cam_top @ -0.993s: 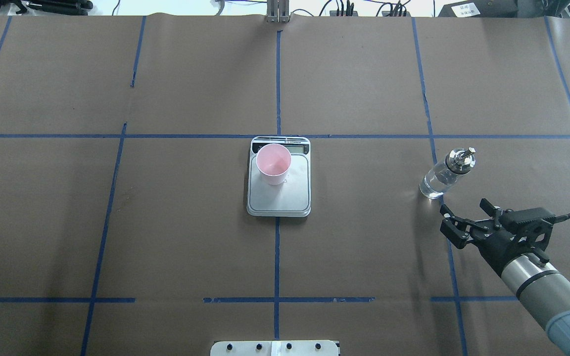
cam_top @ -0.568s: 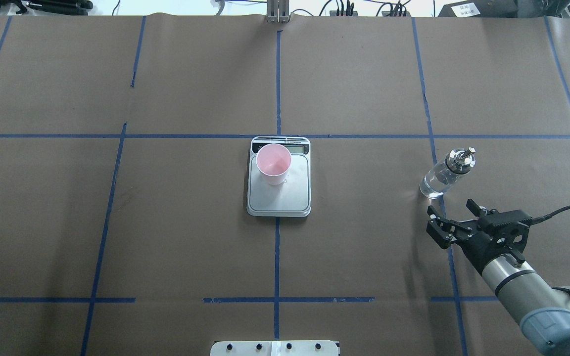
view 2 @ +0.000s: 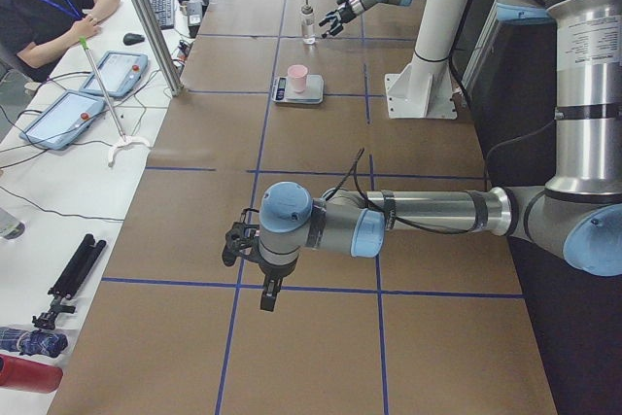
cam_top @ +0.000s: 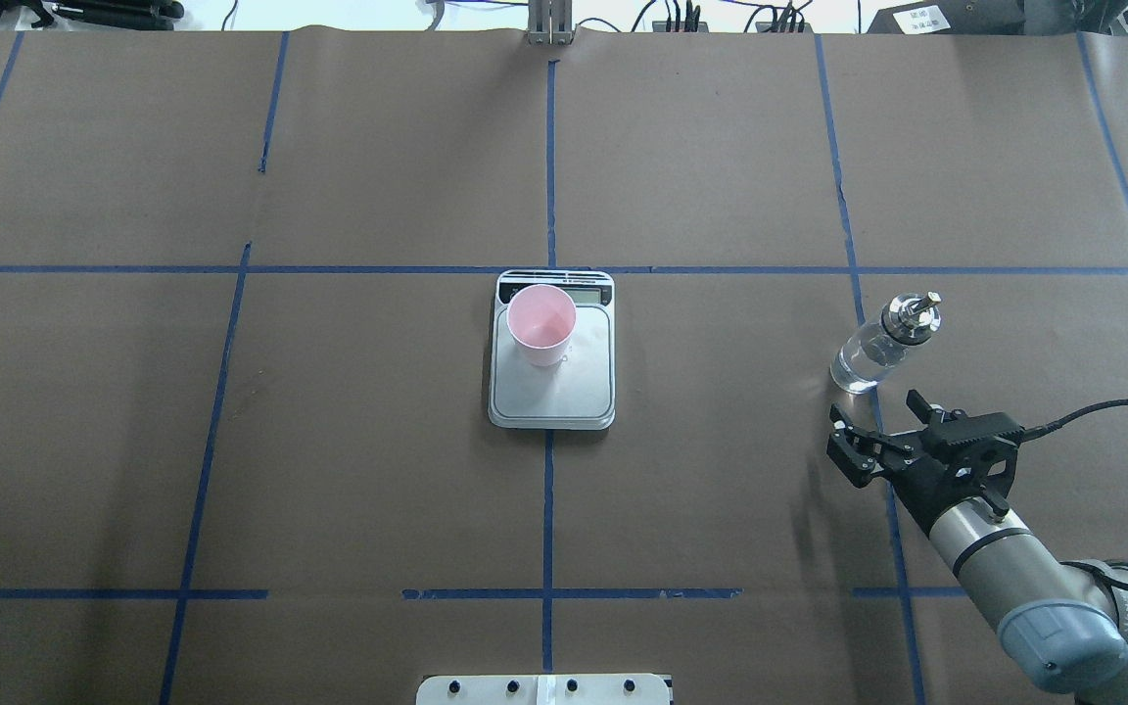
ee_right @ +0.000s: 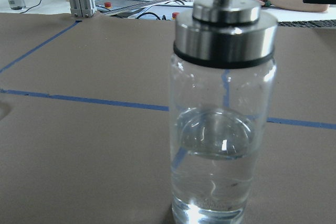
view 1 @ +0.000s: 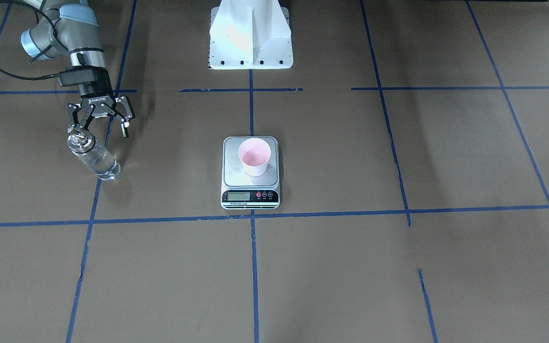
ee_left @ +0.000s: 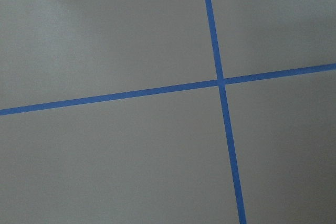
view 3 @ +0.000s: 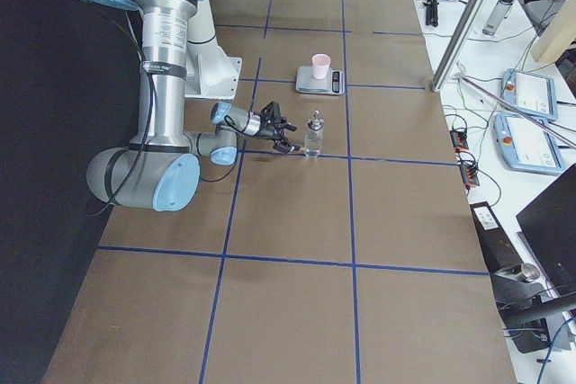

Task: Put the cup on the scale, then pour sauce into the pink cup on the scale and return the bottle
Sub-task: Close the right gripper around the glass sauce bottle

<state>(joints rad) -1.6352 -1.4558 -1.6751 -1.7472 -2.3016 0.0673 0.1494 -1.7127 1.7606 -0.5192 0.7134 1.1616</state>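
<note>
Right gripper [cam_top: 840,438] slid left; bottle [cam_top: 863,354] beyond spread fingers [cam_top: 846,460].

Brown-papered counter [cam_top: 349,460], gridded with blue tape [cam_top: 547,509]. At centre lay the scale [cam_top: 564,392], flat, straddling a tape line, display edge away from the robot. Well off to its right the bottle [cam_top: 866,354] stood upright on another tape line. White robot pedestal [view 1: 250,43] stood at the robot's edge

- Robotics lab: left arm [view 2: 428,211], right arm [view 3: 166,51], and a white pedestal [view 1: 250,33] at 12 o'clock in the front view.
- Table [cam_top: 721,147] covered in brown paper, with a blue tape grid [cam_top: 548,166].
- Bench [view 2: 58,172] at 9 o'clock in the left view, with tablets [view 2: 121,70], a keyboard [view 2: 160,7] and a seated person [view 2: 44,7].
</note>
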